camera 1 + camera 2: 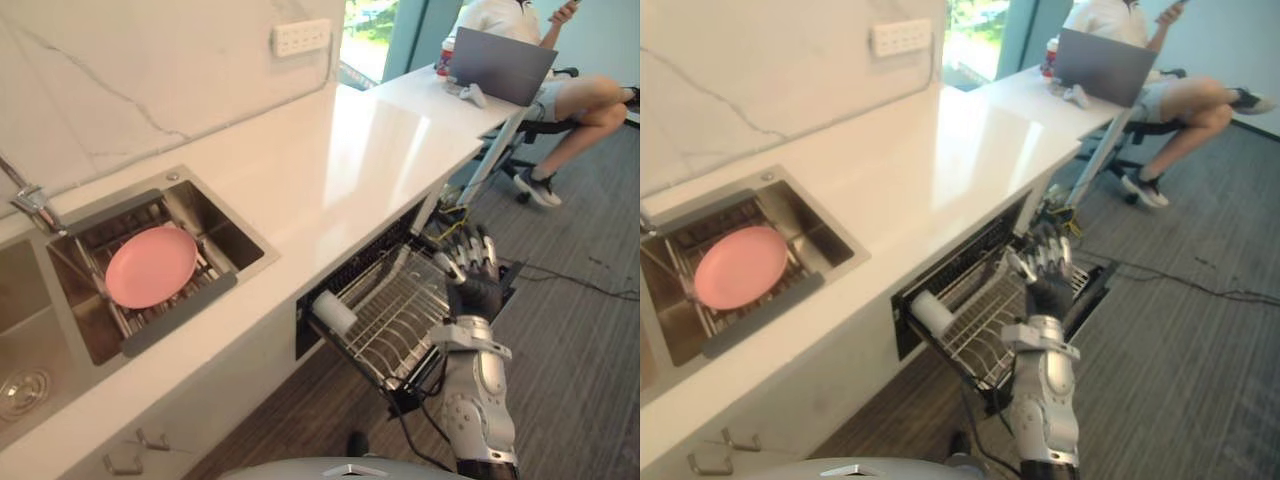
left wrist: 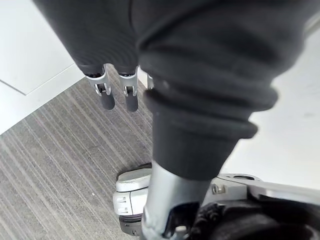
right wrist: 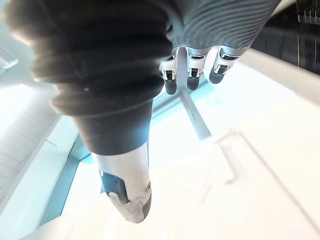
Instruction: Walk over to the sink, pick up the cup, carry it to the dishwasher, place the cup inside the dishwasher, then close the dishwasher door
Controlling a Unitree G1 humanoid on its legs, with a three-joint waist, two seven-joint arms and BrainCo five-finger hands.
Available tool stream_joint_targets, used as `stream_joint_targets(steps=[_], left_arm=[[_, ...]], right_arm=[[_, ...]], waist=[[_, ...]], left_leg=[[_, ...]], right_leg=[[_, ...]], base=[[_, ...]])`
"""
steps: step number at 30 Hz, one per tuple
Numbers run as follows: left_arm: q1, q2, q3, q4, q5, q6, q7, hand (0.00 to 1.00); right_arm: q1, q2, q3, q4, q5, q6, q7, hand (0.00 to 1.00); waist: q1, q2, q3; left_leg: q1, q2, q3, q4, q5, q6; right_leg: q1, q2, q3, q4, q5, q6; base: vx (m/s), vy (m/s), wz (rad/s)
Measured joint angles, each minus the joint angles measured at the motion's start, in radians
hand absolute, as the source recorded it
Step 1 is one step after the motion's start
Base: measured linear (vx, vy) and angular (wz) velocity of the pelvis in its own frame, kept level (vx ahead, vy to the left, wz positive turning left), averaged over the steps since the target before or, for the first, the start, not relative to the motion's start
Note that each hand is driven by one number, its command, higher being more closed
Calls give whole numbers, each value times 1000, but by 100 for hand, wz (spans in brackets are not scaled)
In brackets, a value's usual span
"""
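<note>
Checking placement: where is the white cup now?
In the eye views, the white cylindrical cup sits in the pulled-out wire dishwasher rack, at its end nearer the steel sink, under the white countertop edge, left of the right hand.

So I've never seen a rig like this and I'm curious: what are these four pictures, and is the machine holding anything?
It is a humanoid robot. The two wide pictures come from cameras in its head, looking down at a white counter. The two close ones come from wrist cameras. A pink plate sits in the sink. Below the counter the dishwasher rack is pulled out, with a white cup lying in it. The right hand hovers over that rack, fingers straight, holding nothing. The left hand hangs above the floor, empty. A person with a laptop sits at the far end.
</note>
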Motion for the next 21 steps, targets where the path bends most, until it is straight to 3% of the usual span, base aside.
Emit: stream_joint_targets(steps=[3,5,8,12,14,18,19,20,21], left_arm=[[0,-11,28,5,-53,12,20,0],[-3,-21,65,6,-100,10,43,0],[2,-25,104,7,-151,9,83,0],[2,-44,157,18,-145,8,83,0],[19,-66,186,41,-95,1,67,0],[22,-64,185,63,-11,-28,46,0],[20,-59,182,63,11,-29,32,0],[18,-59,181,63,17,-32,26,0],[15,-50,170,58,28,-37,10,0]], right_arm=[[-53,-8,63,36,44,4,62,0],[-86,-39,118,45,64,3,106,0],[-137,-49,121,73,59,-2,102,0],[-130,-101,56,78,13,-4,78,0],[-127,-143,-14,78,-20,-14,58,0],[-95,-158,-97,79,-18,-57,53,0],[-66,-157,-116,79,-15,-66,54,0],[-46,-156,-124,79,-13,-66,53,0],[-11,-151,-130,79,-9,-66,56,0]], waist=[[17,0,0],[49,-2,-2],[65,-7,-10],[52,-7,-7],[72,1,-5],[59,-8,-9],[47,-12,-8],[40,-15,-6],[20,-6,-10]], left_leg=[[0,-1,-45,4,2,1],[-12,-4,-99,3,12,3],[-46,-11,-154,4,36,7],[-106,-9,-93,48,44,24],[-100,-10,-72,74,31,32],[-65,-65,-70,4,46,46],[-40,-92,-68,-29,50,51],[-29,-104,-68,-43,53,55],[-18,-115,-72,-51,60,68]], right_leg=[[26,-1,-45,0,-10,1],[45,-6,-96,0,-20,4],[57,-23,-171,7,-29,6],[103,-60,-294,15,-48,24],[97,-94,-291,104,-96,42],[31,-197,-274,278,-170,68],[3,-242,-249,366,-199,63],[-23,-267,-226,431,-214,34],[-94,-300,-151,584,-229,-85]], base=[[-3,-24,47],[-1,-30,65],[14,-12,78],[-35,55,101],[7,115,33],[35,125,13],[41,104,13],[56,112,25],[45,88,23]])
